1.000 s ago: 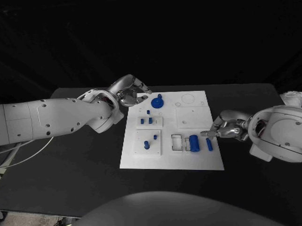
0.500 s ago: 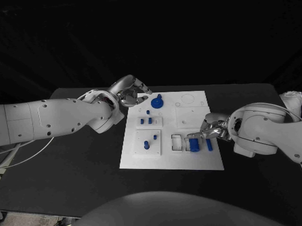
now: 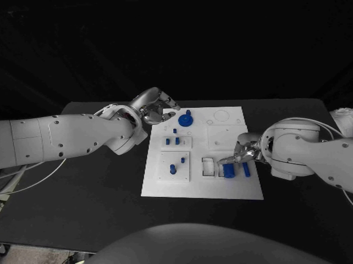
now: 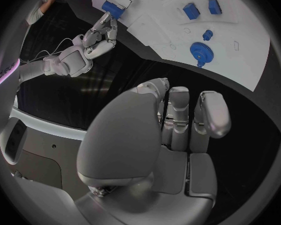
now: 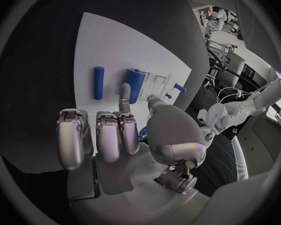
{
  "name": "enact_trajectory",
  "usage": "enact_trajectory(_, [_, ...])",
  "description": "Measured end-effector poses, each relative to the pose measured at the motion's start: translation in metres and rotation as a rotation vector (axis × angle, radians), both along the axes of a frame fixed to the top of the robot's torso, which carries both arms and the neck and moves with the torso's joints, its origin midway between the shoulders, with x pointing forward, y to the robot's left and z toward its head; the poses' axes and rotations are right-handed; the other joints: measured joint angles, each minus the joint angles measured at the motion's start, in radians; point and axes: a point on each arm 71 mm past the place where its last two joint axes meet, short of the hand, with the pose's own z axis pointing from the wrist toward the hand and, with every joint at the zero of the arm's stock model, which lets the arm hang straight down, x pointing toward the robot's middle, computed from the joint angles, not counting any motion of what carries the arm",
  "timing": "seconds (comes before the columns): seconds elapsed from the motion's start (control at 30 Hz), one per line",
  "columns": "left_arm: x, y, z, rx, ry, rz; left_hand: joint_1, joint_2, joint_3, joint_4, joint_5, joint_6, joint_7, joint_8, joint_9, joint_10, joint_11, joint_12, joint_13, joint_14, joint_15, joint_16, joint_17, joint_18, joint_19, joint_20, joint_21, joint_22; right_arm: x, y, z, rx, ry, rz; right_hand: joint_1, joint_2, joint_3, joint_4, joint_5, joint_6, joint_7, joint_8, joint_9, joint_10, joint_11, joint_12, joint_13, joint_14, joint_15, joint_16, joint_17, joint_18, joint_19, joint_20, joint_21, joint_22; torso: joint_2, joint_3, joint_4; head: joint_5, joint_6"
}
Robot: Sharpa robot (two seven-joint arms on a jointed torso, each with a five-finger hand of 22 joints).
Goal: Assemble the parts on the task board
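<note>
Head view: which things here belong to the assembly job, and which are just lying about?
Job:
- task board
- blue gear
- thick blue cylinder
- slim blue rod
- small blue pegs
- right robot hand over the cylinder
- left robot hand

Lying about:
- white object at the table's right edge

Pretty dark setup: a black table (image 3: 89,209) with plain blackness behind it, and some cluttered lab gear (image 5: 225,45) off at the edge.
</note>
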Motion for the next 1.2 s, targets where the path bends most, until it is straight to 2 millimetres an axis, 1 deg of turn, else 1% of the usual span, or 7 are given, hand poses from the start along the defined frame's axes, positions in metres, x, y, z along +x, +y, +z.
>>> enact_trajectory(0.13, [0.0, 0.0, 0.0, 0.0, 0.001, 0.0, 0.0, 0.0, 0.0, 0.0, 0.0, 0.0, 0.0, 0.0, 0.001, 0.0, 0.0, 0.0, 0.0, 0.0, 0.0, 0.0, 0.0, 0.0, 0.0, 0.0, 0.0, 0.0, 0.002, -0.002, -0.001, -0.033, -0.006, 0.006, 0.0, 0.0, 0.002, -0.01, 0.011, -0.018, 0.004, 0.011, 0.054, 0.0, 0.0, 0.0, 0.0, 0.0, 0.0, 0.0, 0.0, 0.0, 0.0, 0.0, -0.007, 0.0, 0.0, 0.0001, 0.0001, -0.001, 0.0])
enact_trajectory(0.33, [0.0, 0.001, 0.0, 0.001, 0.001, 0.002, 0.0, 0.0, 0.0, 0.0, 0.0, 0.0, 0.0, 0.0, 0.001, 0.002, 0.002, 0.0, 0.0, 0.0, 0.0, 0.0, 0.0, 0.0, 0.0, 0.0, 0.0, 0.0, 0.003, 0.0, -0.002, -0.053, -0.013, 0.013, 0.0, 0.0, -0.001, -0.013, 0.021, -0.047, 0.011, 0.009, 0.083, 0.0, 0.0, 0.0, 0.0, 0.0, 0.0, 0.0, 0.0, 0.0, 0.0, 0.0, -0.02, 0.0, 0.0, 0.0001, -0.0001, 0.0, 0.0])
enact_trajectory(0.57, [0.0, 0.001, 0.0, 0.001, 0.002, 0.003, -0.004, 0.004, 0.0, 0.0, 0.0, 0.0, 0.0, 0.0, 0.001, 0.004, 0.004, 0.0, 0.0, 0.0, 0.0, 0.0, 0.0, 0.0, 0.0, 0.0, 0.0, 0.0, 0.002, 0.004, -0.011, -0.056, 0.0, 0.012, 0.006, 0.005, 0.003, -0.022, 0.056, -0.071, 0.022, -0.032, 0.085, 0.0, 0.014, 0.0, 0.0, 0.004, 0.004, 0.0, 0.0, 0.0, 0.001, 0.001, -0.024, 0.0, -0.001, 0.0, 0.0, 0.001, 0.0])
enact_trajectory(0.9, [0.0, 0.002, 0.0, 0.001, 0.003, 0.006, -0.004, 0.004, 0.0, 0.0, 0.0, 0.0, 0.0, 0.0, 0.001, 0.004, 0.004, 0.0, 0.0, 0.0, 0.0, 0.0, 0.0, 0.0, 0.0, 0.0, 0.0, 0.0, 0.004, 0.003, -0.018, -0.036, 0.036, -0.018, 0.01, 0.01, 0.01, -0.03, 0.07, -0.074, 0.025, -0.059, 0.068, -0.002, 0.017, 0.0, 0.0, 0.0, 0.008, 0.0, 0.0, 0.0, 0.0, 0.008, -0.024, 0.0, 0.0, 0.0001, 0.0002, 0.006, 0.0])
enact_trajectory(0.97, [0.0, 0.001, 0.0, 0.001, 0.004, 0.006, -0.004, 0.004, 0.002, -0.002, 0.0, 0.0, 0.0, 0.0, 0.001, 0.004, 0.004, 0.0, 0.0, 0.0, 0.0, 0.0, 0.0, 0.0, 0.0, 0.0, 0.0, 0.0, 0.004, 0.004, -0.019, -0.029, 0.043, -0.024, 0.017, 0.012, 0.014, -0.042, 0.098, -0.073, 0.025, -0.071, 0.061, -0.004, 0.018, 0.0, 0.0, 0.0, 0.008, 0.0, 0.0, 0.0, 0.0, 0.008, -0.024, 0.0, 0.0, 0.0, 0.0001, 0.005, 0.0])
enact_trajectory(1.03, [0.0, 0.001, 0.0, 0.001, 0.004, 0.006, -0.004, 0.004, 0.003, -0.003, 0.0, 0.0, 0.0, 0.0, 0.001, 0.004, 0.004, 0.0, 0.0, 0.0, 0.0, 0.0, 0.0, 0.0, 0.0, 0.0, 0.0, 0.0, 0.004, 0.004, -0.019, -0.022, 0.048, -0.028, 0.034, 0.009, 0.025, -0.053, 0.146, -0.072, 0.023, -0.082, 0.054, -0.004, 0.018, 0.0, 0.0, 0.0, 0.008, 0.0, 0.0, 0.0, 0.0, 0.008, -0.028, 0.0, 0.0, 0.0, 0.0001, 0.005, 0.0])
enact_trajectory(1.2, [0.0, 0.001, 0.0, 0.001, 0.006, 0.007, -0.004, 0.004, 0.003, -0.003, 0.0, 0.0, 0.0, 0.0, 0.001, 0.004, 0.004, 0.0, 0.0, 0.0, 0.0, 0.0, 0.0, 0.0, 0.0, 0.0, 0.0, 0.0, 0.004, 0.005, -0.019, -0.002, 0.062, -0.042, 0.067, -0.003, 0.065, -0.093, 0.323, -0.051, 0.02, -0.098, 0.052, -0.004, 0.018, 0.0, 0.0, 0.0, 0.008, 0.0, 0.0, 0.0, 0.0, 0.008, -0.029, 0.0, 0.0, 0.0, 0.0, 0.003, 0.0])
